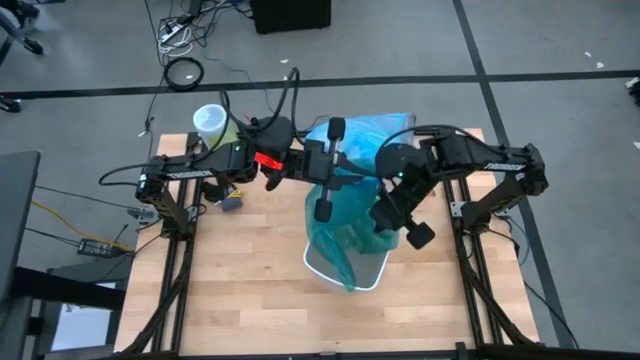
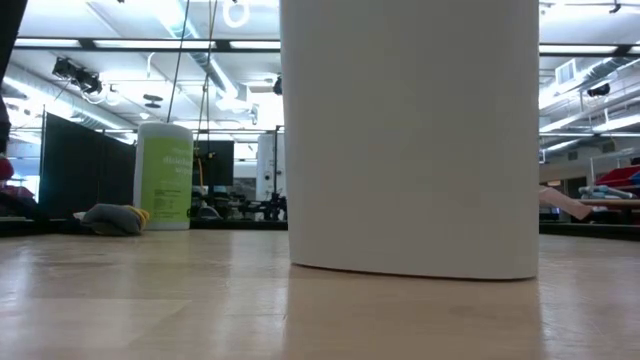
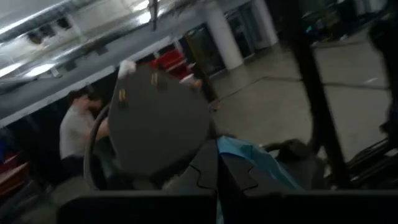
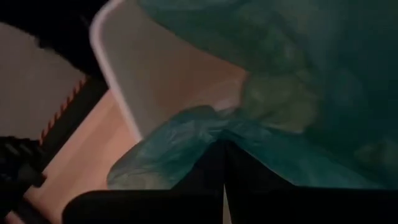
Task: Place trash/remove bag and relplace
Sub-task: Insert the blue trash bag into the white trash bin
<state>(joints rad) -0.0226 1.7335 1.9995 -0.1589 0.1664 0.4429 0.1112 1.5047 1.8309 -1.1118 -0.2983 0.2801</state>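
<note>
- High view: a white bin [image 1: 372,277] stands on the wooden bench [image 1: 240,290], near the middle. A teal bag [image 1: 345,235] is drawn up out of the bin, stretched between both arms. Its lighter blue upper part is held up off the bench, behind the arms. Left hand [image 1: 322,172] is above the bin's far edge; right hand [image 1: 392,220] is over the bin's right side. A green-white canister [image 1: 212,122] stands at the far left corner, a small grey object [image 1: 231,203] just beside the left arm.
- Low view: the bin wall [image 2: 410,140] fills the centre; the canister [image 2: 163,176] and a grey-yellow cloth [image 2: 112,218] sit far left. No hands visible.
- Left wrist view: left hand [image 3: 217,177] pinched shut on a fold of blue plastic [image 3: 252,158]. A person [image 3: 78,130] is in the room beyond.
- Right wrist view: right hand [image 4: 224,168] clamped shut on the teal bag [image 4: 180,143], just at the bin rim [image 4: 112,74].
</note>
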